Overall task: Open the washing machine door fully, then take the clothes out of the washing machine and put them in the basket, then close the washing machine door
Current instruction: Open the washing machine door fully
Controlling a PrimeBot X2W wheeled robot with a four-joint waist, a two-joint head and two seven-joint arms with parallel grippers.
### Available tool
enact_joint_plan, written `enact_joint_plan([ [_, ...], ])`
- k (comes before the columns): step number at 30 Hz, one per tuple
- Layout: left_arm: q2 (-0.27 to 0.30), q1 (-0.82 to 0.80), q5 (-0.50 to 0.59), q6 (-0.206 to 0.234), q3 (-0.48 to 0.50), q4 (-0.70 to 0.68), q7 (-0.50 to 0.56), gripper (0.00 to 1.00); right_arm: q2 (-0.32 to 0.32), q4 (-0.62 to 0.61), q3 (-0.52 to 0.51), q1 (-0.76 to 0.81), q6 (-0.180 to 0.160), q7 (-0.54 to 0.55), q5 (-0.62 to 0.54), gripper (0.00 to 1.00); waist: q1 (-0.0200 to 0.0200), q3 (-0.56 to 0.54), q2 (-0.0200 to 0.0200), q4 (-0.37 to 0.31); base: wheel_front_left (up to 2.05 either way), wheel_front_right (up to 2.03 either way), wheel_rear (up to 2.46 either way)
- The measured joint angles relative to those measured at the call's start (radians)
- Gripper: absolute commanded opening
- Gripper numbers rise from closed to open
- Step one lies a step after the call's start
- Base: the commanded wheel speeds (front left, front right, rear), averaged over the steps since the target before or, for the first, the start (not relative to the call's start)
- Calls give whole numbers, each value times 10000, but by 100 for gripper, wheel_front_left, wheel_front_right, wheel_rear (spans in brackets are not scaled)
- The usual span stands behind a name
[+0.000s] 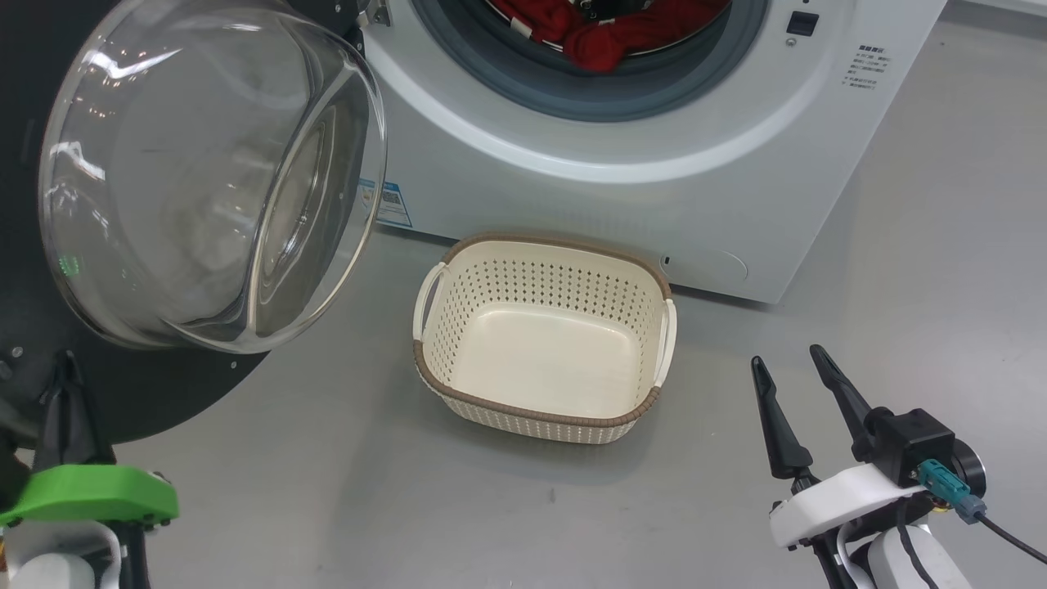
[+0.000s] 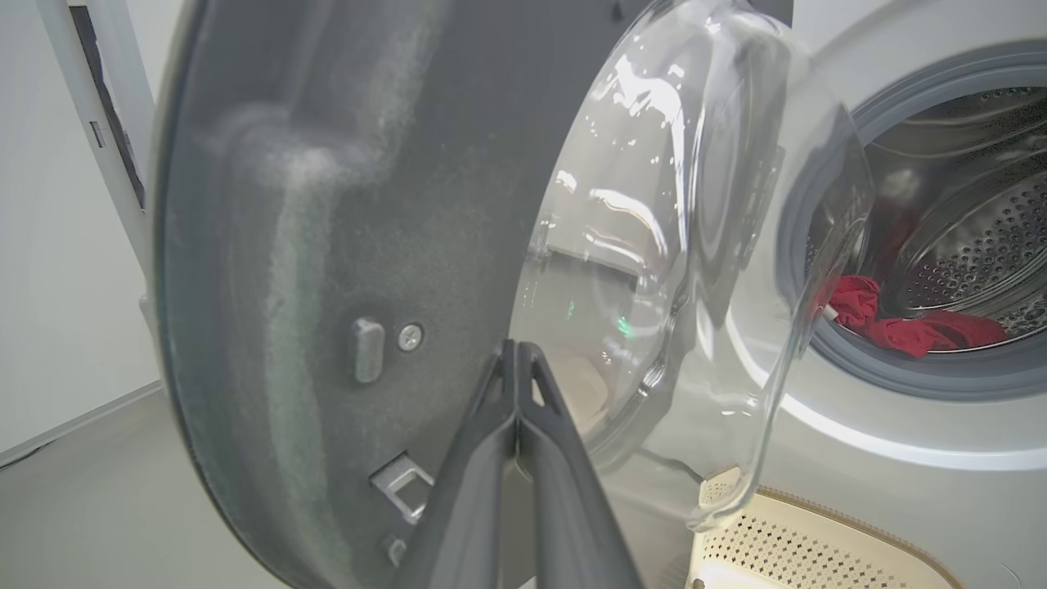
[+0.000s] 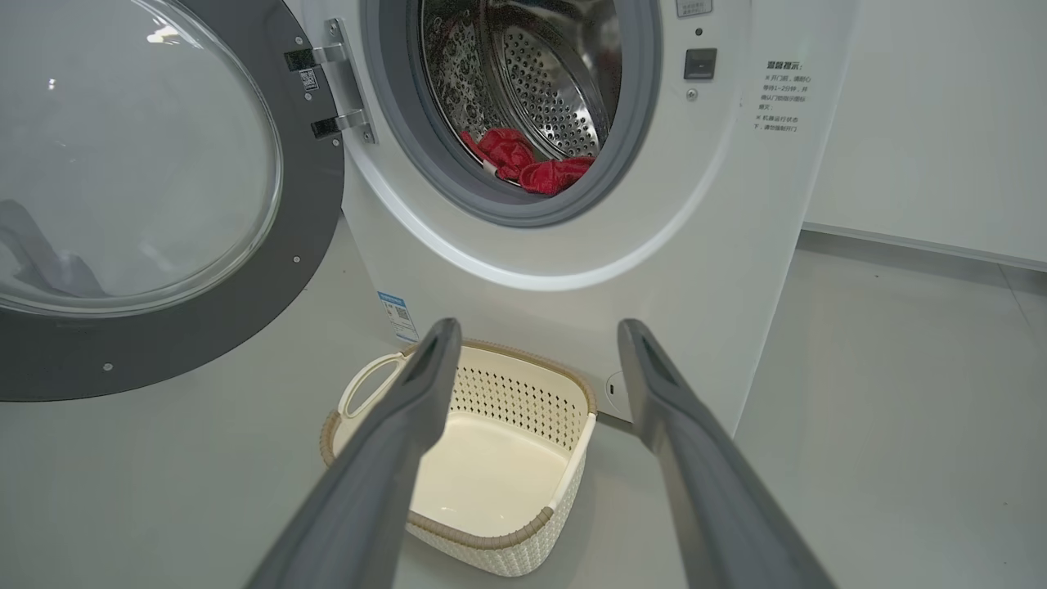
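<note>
The left gripper (image 2: 517,384) is shut beside the washing machine door (image 1: 204,180), the right gripper (image 1: 786,355) spread wide (empty). The clothes (image 1: 622,37) in the drum (image 3: 540,82) could be snagged on the seal (image 1: 589,98) and dropped beside the basket (image 1: 532,415).

Glossy glass washing machine door (image 1: 204,172), cream plastic basket (image 1: 540,282), red cloth (image 1: 605,45), shiny metal drum (image 3: 556,90)

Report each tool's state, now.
Left tool: closed, holding nothing.
Right tool: open, empty.

Left claw (image 1: 67,360) has green mount (image 1: 90,493), right claw (image 1: 786,355) white mount (image 1: 826,499).
</note>
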Motion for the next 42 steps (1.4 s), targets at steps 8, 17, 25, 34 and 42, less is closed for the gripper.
enact_joint_plan([
  [8,-251,850,151,-17,-662,-564,2,0,100,-119,4,22,82,0,21,100,0,-395,0,-219,0,0,0],
  [17,-290,1605,454,-290,-1450,-1187,347,100,173,-226,98,125,82,0,94,100,0,-753,0,-571,0,0,0],
  [25,-249,2133,736,-451,-1969,-1768,706,100,228,-224,226,440,82,0,127,100,0,-1016,0,-1013,0,0,0],
  [34,-203,2471,780,-773,-2675,-2418,1281,100,251,-443,182,667,-42,0,188,100,0,-1176,0,-1792,0,0,0],
  [42,-146,2537,888,-813,-2782,-2826,1534,100,276,-679,151,808,-198,0,196,100,0,-1190,0,-2373,0,0,0],
])
